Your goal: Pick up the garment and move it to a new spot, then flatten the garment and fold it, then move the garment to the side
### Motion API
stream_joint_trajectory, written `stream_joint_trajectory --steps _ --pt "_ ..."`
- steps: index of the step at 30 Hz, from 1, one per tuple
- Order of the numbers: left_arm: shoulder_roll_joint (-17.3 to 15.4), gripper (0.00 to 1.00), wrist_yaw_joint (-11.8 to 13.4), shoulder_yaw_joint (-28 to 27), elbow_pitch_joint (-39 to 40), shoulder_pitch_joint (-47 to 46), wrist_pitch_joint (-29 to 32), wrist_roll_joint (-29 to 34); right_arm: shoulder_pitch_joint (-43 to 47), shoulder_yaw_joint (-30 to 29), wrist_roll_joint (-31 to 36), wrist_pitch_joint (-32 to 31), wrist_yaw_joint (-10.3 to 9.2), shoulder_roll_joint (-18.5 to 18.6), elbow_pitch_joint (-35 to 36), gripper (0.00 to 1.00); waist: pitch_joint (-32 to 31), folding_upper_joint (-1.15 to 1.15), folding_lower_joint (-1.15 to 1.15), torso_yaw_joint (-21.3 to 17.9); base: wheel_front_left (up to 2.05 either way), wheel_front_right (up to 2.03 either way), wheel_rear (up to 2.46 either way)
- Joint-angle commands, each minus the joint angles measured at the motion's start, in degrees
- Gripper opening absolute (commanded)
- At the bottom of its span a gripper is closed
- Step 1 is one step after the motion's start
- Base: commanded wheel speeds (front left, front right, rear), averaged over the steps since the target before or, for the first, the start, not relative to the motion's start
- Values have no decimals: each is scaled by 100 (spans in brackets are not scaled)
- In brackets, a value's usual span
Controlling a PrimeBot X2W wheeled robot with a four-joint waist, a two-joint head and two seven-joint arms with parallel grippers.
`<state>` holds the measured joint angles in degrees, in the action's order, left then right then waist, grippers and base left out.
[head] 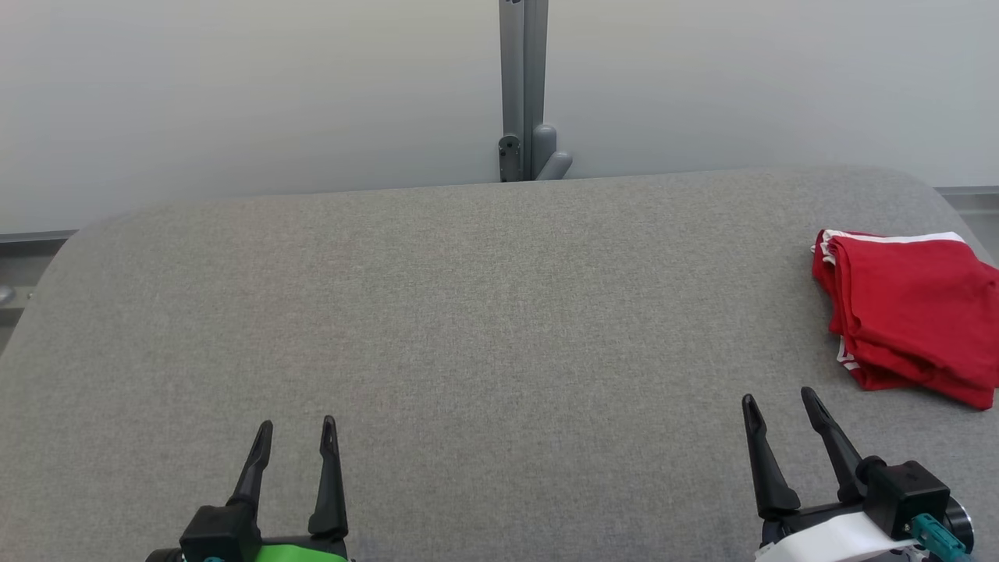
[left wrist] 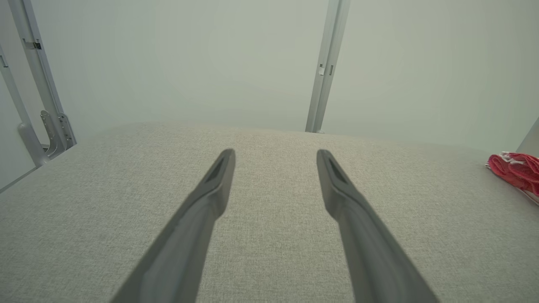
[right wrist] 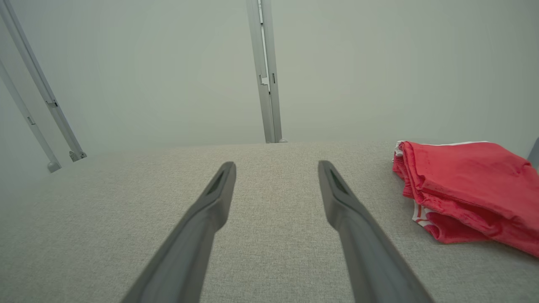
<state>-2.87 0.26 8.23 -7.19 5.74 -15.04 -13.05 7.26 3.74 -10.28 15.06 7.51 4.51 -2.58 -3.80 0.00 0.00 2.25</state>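
While the folded red garment (head: pixel 909 308) lies at the frame's right edge, both grippers hold nothing. Left gripper (head: pixel 296 434) at lower left and right gripper (head: pixel 780 404) at lower right have fingers spread apart.

soft red cloth garment (head: pixel 913 312) on matt grey woven table (head: pixel 468 312)

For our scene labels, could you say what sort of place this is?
Probably a lab test station: a grey fabric-covered table, pale wall panels with a metal post, and a folded red garment.
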Motion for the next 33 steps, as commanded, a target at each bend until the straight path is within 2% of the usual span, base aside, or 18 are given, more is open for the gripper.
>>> stream_joint_trajectory --steps 1,20,21,26,33 --pt "-7 100 -1 -14 -19 34 -15 63 49 -15 17 16 -5 3 -12 100 -4 0 0 -1 0 0 0" --pt "-7 100 27 -8 -146 73 -15 103 101 -30 -22 16 -5 4 -23 100 -59 0 0 -34 0 0 0" --pt "0 0 17 -1 -143 8 0 68 44 -24 -10 0 0 -11 -12 0 -59 0 0 -34 0 0 0" --pt "1 0 10 12 -345 57 42 -28 107 -13 -108 -28 0 -41 -221 0 -58 0 0 -37 0 0 0" --pt "-14 0 -63 -48 -359 -61 161 -825 -47 -110 -959 -253 0 6 -320 0 -32 0 0 -48 0 0 0"
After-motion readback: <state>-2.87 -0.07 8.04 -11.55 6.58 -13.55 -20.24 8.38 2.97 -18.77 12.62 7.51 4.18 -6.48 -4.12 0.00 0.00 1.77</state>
